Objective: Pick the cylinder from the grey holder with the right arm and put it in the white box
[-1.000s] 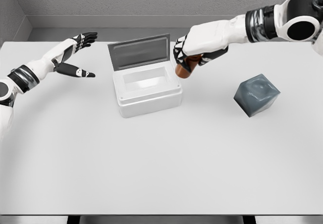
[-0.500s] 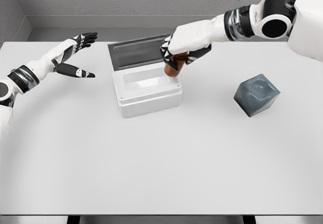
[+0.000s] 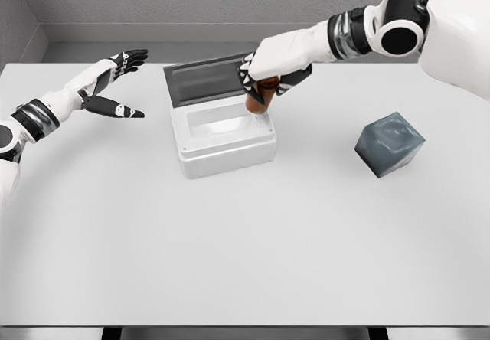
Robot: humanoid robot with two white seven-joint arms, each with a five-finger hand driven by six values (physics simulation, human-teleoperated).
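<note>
My right hand (image 3: 261,84) is shut on the brown cylinder (image 3: 258,99), holding it tilted just above the right inner edge of the white box (image 3: 222,150). The box stands open, its grey lid (image 3: 210,78) raised at the back. The cylinder's lower end hangs over the box's hollow; whether it touches the rim I cannot tell. The grey holder (image 3: 389,144) sits tilted on the table at the right, with nothing in it. My left hand (image 3: 115,87) hovers at the far left with fingers spread, holding nothing.
A white table (image 3: 245,240) carries everything, with a grey wall behind it. The box is left of centre, the holder about 100 pixels to its right.
My right hand has carried the cylinder leftward from beside the box's right wall to over its right rim. The left arm, box and holder have stayed still.
</note>
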